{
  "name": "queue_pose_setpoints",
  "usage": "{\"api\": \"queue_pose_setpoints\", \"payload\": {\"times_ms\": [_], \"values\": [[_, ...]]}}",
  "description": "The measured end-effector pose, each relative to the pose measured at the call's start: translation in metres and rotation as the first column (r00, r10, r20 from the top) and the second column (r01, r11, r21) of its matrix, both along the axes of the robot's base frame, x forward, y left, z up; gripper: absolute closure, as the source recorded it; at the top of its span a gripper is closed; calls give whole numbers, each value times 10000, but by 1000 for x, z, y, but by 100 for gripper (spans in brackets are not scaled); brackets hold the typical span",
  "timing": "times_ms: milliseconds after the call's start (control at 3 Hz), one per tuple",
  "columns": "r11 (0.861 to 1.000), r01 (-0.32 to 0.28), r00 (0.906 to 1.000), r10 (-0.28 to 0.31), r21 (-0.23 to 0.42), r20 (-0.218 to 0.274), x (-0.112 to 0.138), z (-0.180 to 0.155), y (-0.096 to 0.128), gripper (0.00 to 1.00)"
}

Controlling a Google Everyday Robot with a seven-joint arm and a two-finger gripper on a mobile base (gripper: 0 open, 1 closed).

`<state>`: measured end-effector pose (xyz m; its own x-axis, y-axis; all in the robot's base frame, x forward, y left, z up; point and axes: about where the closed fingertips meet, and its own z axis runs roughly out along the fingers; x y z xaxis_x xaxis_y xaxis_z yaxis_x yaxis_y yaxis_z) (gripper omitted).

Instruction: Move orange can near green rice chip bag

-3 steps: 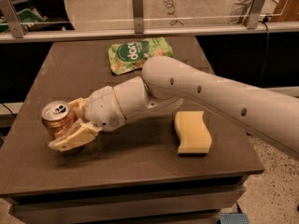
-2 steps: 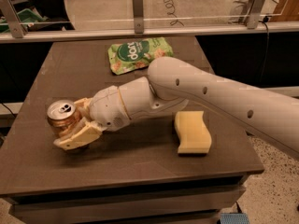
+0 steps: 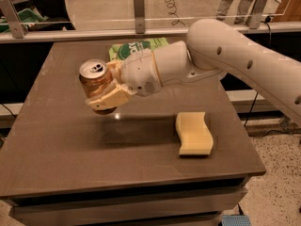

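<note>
Yel. wavy sponge (image 3: 194, 133) flat on brn table (image 3: 94, 168); glass rail (image 3: 94, 11) behind.

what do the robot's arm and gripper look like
The arm is a thick, smooth off-white tube with small dark round holes along it, swelling into a rounded wrist with a dotted patch. No cables show. The gripper, at the can over the left half of the table, has blocky tan fingers.

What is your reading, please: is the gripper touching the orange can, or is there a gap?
Touching. The camera view shows the gripper clamped on the orange can, lifted off the table.
</note>
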<state>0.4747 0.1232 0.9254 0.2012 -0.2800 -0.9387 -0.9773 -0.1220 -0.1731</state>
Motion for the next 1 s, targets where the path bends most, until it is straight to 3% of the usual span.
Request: {"api": "queue_pose_setpoints", "payload": {"times_ms": [333,667,1000], "values": [[10000,1,10000,-1,-1,1,0,0,0,100],[9982,551,9983,-546,-219,210,14,1,-22,100],[9898,1345,9899,-1322,-461,502,45,5,-62,100]]}}
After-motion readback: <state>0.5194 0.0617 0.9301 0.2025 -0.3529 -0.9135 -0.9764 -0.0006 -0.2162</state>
